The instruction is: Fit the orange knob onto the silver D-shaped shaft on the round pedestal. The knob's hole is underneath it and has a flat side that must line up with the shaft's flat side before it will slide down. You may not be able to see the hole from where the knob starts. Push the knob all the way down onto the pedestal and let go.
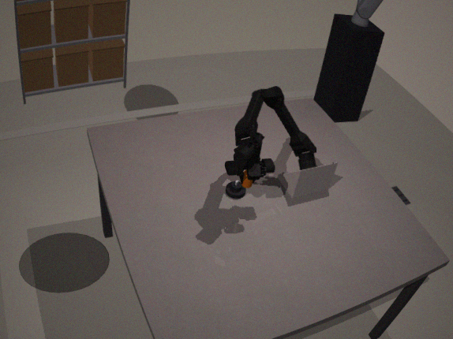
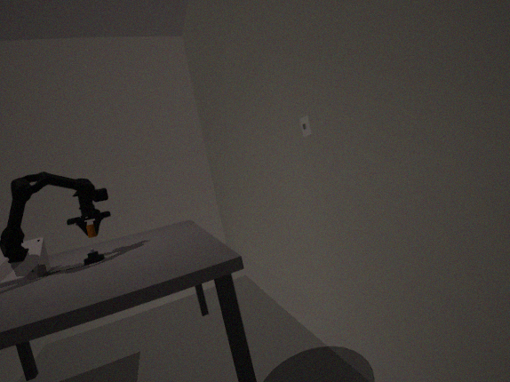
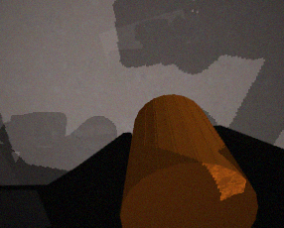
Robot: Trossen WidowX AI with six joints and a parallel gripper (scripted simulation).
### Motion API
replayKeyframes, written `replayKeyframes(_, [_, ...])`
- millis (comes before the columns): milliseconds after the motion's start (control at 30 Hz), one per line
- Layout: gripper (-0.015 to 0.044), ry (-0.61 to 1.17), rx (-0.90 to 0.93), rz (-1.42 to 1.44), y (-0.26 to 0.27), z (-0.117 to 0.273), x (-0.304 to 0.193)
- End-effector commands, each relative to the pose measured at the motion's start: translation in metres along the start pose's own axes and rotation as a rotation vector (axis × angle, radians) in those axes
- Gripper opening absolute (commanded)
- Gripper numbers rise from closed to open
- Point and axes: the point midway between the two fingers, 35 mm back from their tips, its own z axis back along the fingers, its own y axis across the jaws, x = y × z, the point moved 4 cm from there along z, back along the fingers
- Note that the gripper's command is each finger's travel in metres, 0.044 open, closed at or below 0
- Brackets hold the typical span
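Observation:
The orange knob (image 1: 247, 180) (image 2: 91, 230) (image 3: 171, 144) is held between the fingers of my gripper (image 1: 247, 176) (image 2: 91, 231), which is shut on it. The knob hangs upright in the air, with a gap between it and the pedestal in the exterior view. The dark round pedestal (image 1: 236, 192) (image 2: 94, 258) stands on the table. Its silver shaft (image 1: 237, 183) (image 2: 92, 251) points up from the middle. In the top view the knob appears just right of the shaft. The knob's hole and its flat side are hidden, and the shaft's flat side is too small to make out.
A pale upright panel (image 1: 312, 183) (image 2: 37, 253) stands near the arm's base on the table (image 1: 276, 260) (image 2: 169, 262). The arm's shadow falls across the table around the pedestal. A shelf with boxes and a black block are beyond the table.

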Motion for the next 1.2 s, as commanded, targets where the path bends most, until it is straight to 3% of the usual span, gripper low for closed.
replayKeyframes(0, [0.0000,-0.004,-0.014,-0.001,-0.004,-0.001,-0.013])
replayKeyframes(633, [0.0000,0.021,-0.016,0.000,-0.013,-0.020,-0.068])
replayKeyframes(1167, [0.0000,0.023,-0.017,-0.002,-0.013,-0.047,-0.071])
